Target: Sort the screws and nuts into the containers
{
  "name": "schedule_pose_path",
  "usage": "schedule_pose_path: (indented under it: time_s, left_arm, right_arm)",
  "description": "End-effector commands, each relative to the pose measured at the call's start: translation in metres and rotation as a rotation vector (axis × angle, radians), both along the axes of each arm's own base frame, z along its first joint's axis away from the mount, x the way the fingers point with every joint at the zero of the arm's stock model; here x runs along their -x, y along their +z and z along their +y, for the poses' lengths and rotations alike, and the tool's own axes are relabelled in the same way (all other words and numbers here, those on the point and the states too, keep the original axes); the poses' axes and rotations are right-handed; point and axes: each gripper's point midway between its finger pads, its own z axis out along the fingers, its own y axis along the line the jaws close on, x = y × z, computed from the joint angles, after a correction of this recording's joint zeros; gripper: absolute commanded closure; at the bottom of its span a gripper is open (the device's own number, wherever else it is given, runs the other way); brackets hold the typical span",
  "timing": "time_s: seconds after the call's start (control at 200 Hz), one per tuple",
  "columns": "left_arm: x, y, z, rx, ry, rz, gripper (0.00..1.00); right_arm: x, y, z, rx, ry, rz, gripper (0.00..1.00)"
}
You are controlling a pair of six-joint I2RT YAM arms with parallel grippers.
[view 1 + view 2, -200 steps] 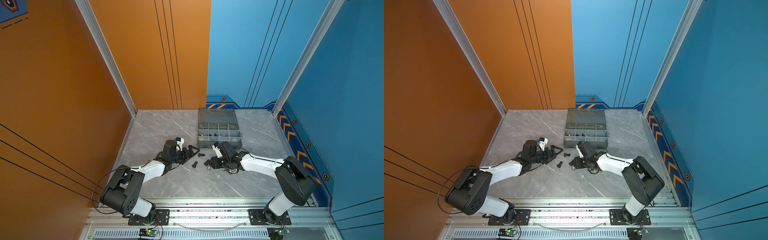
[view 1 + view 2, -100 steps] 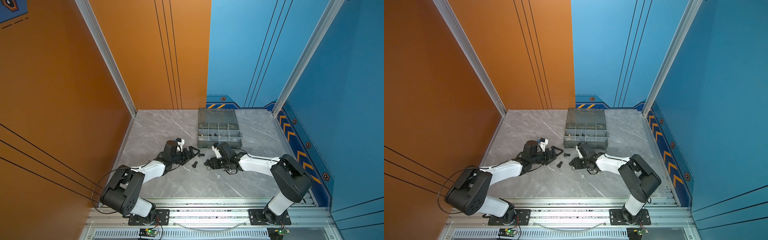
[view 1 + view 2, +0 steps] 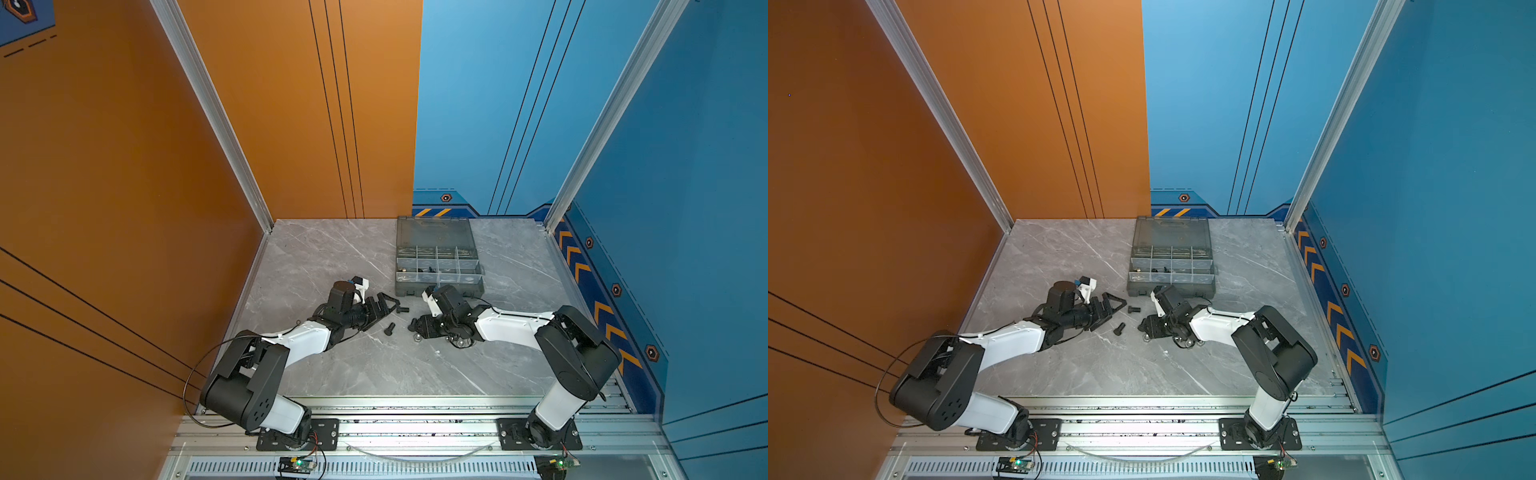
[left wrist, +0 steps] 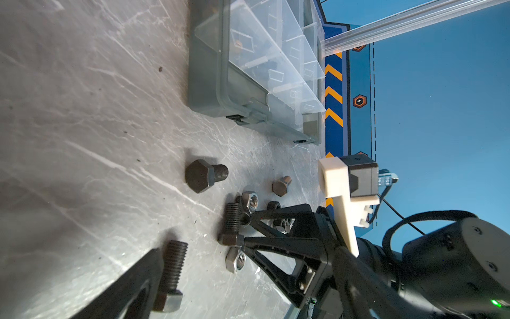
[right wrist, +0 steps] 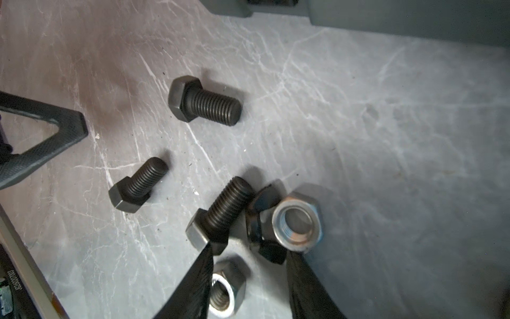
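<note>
The right gripper (image 5: 248,265) is seen about half open and clamped on nothing. Its fingertips are set down on the table (image 5: 386,138) over a tight cluster a short way off the front wall of the organizer case (image 3: 436,289). A black nut (image 5: 262,237) sits at the mouth of the jaws with a silver nut (image 5: 298,221) leaning on it. A second silver nut (image 5: 226,290) lies between the fingers, and the head of a black screw (image 5: 220,212) touches one fingertip. If the jaws were closed here, two pieces could be caught together and dropped mixed into one of the compartments (image 3: 446,266). The screw head could also be wedged so that a nut is squeezed out and sent rolling. The left gripper (image 3: 386,309) is spread to its widest and is empty, low over the same patch before the case, with one finger just beside a loose screw (image 4: 171,273). That screw could be knocked away, or the two grippers bumped together, by any careless move.
</note>
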Motion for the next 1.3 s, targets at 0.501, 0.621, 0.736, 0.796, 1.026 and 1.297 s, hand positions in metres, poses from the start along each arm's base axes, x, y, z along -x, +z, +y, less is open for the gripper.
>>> schedule_pose_path:
  time_s: [0.501, 0.621, 0.736, 0.796, 1.026, 1.297]
  left_arm:
    - [-0.003, 0.0, -0.001, -0.023, -0.004, -0.015, 0.02]
    - [-0.003, -0.001, -0.002, -0.022, -0.006, -0.012, 0.02]
    - [-0.004, -0.001, -0.003, -0.024, -0.009, -0.013, 0.02]
    - [-0.004, -0.001, -0.003, -0.023, -0.01, -0.011, 0.03]
    - [-0.003, 0.0, -0.005, -0.021, -0.015, -0.013, 0.02]
    - [-0.002, -0.001, -0.004, -0.025, -0.014, -0.013, 0.02]
  right_arm:
    - [-0.009, -0.018, 0.001, 0.074, 0.055, 0.031, 0.56]
    - [-0.008, -0.021, -0.003, 0.107, 0.075, 0.027, 0.57]
    - [-0.007, -0.022, -0.003, 0.117, 0.097, 0.019, 0.57]
    - [-0.008, -0.023, -0.003, 0.121, 0.103, 0.014, 0.57]
    - [-0.01, -0.026, -0.001, 0.139, 0.111, 0.015, 0.65]
    - [-0.01, -0.031, -0.001, 0.157, 0.111, 0.016, 0.66]
